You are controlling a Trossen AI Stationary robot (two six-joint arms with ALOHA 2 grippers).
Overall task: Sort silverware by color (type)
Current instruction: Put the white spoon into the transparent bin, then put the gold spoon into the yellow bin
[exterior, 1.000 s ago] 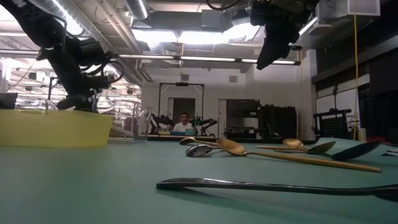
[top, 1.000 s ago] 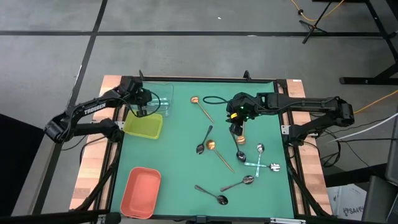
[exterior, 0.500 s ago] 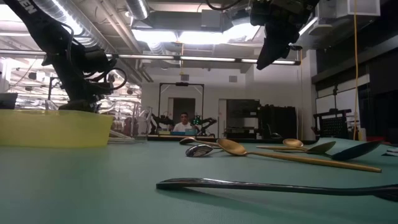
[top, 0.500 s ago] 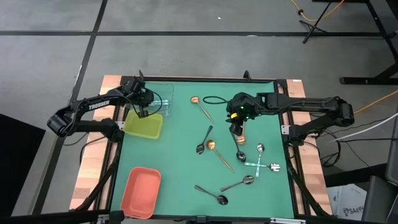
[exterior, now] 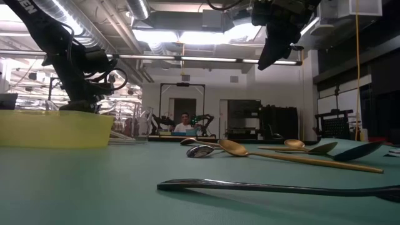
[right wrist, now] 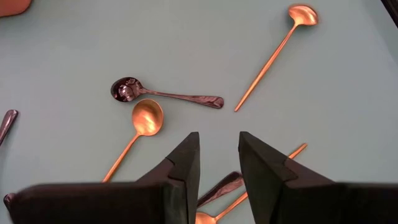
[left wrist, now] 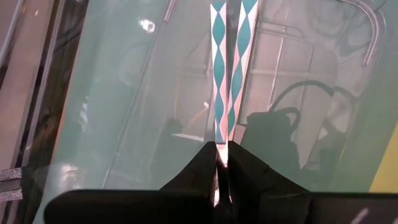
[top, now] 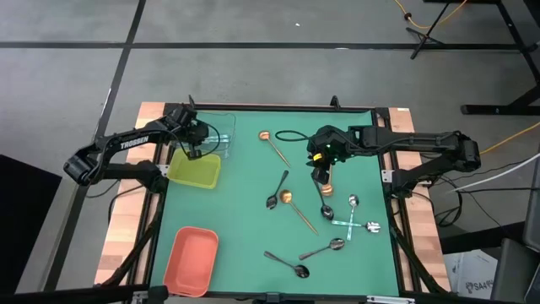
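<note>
Several spoons lie flat on the green mat: a gold one (top: 274,145), a dark one (top: 277,190), another gold one (top: 295,207), and silver and dark ones (top: 325,249) farther right and nearer. My left gripper (top: 196,150) points down into the clear tray (top: 221,127), beside the yellow-green tray (top: 196,171). It is all but shut on a thin teal-and-white patterned piece (left wrist: 227,68). My right gripper (top: 321,176) hangs open above the mat, over a gold handle (right wrist: 295,150) and a dark spoon (right wrist: 168,94). My left gripper has the near end (left wrist: 222,149) of the patterned piece in the narrow gap between its two fingertips. The fingers slant down from above and lie along it. Two patterned strips run away from the tips over the clear tray floor; I cannot tell whether the far end rests there.
A salmon-orange tray (top: 191,260) sits at the near left. A black cable loop (top: 291,135) on my right arm hangs above the far middle of the mat. The table's frame rails (top: 395,211) line both sides. A person sits in the room beyond (exterior: 185,125).
My left arm has sunk a little over the clear tray and then kept still. My right arm and the spoons on the mat have not moved.
</note>
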